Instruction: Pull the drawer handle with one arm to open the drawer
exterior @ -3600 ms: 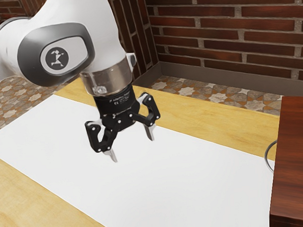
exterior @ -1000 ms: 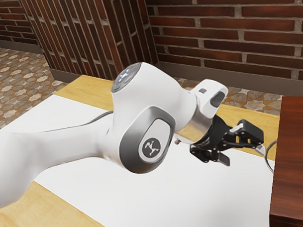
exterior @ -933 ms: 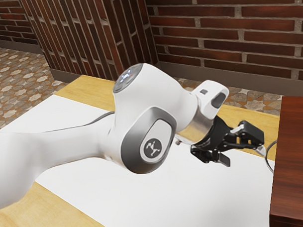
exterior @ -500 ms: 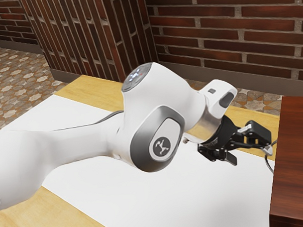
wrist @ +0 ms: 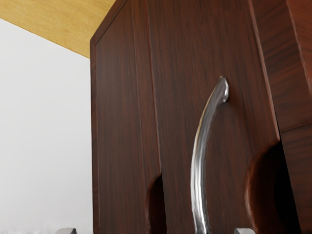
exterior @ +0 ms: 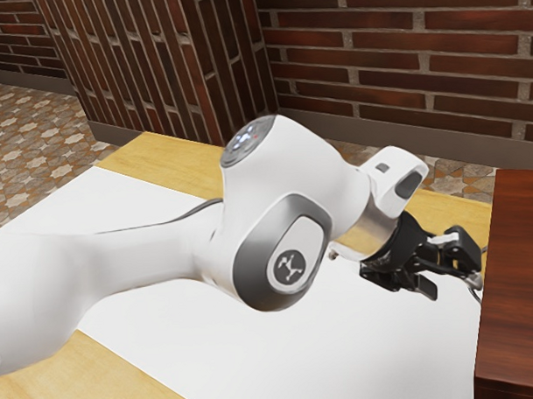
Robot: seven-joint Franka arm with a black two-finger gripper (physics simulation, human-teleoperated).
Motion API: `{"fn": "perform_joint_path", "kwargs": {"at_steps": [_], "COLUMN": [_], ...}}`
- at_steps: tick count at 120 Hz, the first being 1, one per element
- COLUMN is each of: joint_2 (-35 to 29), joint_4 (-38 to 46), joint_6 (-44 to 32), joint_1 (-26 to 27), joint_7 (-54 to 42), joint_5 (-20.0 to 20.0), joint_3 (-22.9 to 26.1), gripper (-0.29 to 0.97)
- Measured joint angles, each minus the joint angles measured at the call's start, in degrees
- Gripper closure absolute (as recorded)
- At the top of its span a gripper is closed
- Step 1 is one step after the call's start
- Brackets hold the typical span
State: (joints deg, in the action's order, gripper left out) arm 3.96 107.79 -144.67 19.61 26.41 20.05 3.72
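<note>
The arm (exterior: pixel 250 244) reaches across from the exterior view's left, and its black gripper (exterior: pixel 451 272) points sideways at the dark wooden cabinet (exterior: pixel 514 278) that stands at the exterior view's right edge. The 2 fingers (exterior: pixel 461 247) stand well apart and have hold of nothing; 1 sits higher and nearer the cabinet, the other lower and a little further back. The gripper hangs just above the white sheet (exterior: pixel 254 357) that covers most of the table (exterior: pixel 442 206), and it is just beside the cabinet's front face.

In the wrist view the drawer (wrist: pixel 195 73) is a tall panel of reddish-brown wood, set between narrower panels of the same wood. The handle (wrist: pixel 204 161) is a slim, curved bar of polished metal that bows out from this panel, with 1 end fixed at a small round knob. The bar runs back toward the hand and passes between the 2 grey fingertips (wrist: pixel 242 230), closer to 1 of them and touching neither. Whether the drawer has come out at all I cannot tell. A brick wall (exterior: pixel 401 46) stands behind the table.
</note>
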Motion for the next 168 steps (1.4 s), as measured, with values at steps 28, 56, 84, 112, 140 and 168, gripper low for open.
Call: {"fn": "perform_joint_path", "kwargs": {"at_steps": [28,56,84,112,140,168], "joint_2": [-0.69,-2.14,-3.58,-4.72,-5.09,-5.94], "joint_4": [0.76,2.67,4.29,5.54,5.56,6.44], "joint_6": [0.0,-0.01,0.04,0.09,0.15,0.31], "joint_1": [-0.47,-1.26,-1.86,-3.02,-3.11,-4.53], "joint_7": [0.04,0.13,0.02,-0.03,-0.12,-0.13], "joint_5": [-0.45,-0.55,-0.46,-0.91,-1.85,-2.66], "joint_3": [0.11,-0.04,-0.32,0.06,-0.06,0.0], "gripper": [0.36,0.39,0.39,0.4,0.4,0.4]}}
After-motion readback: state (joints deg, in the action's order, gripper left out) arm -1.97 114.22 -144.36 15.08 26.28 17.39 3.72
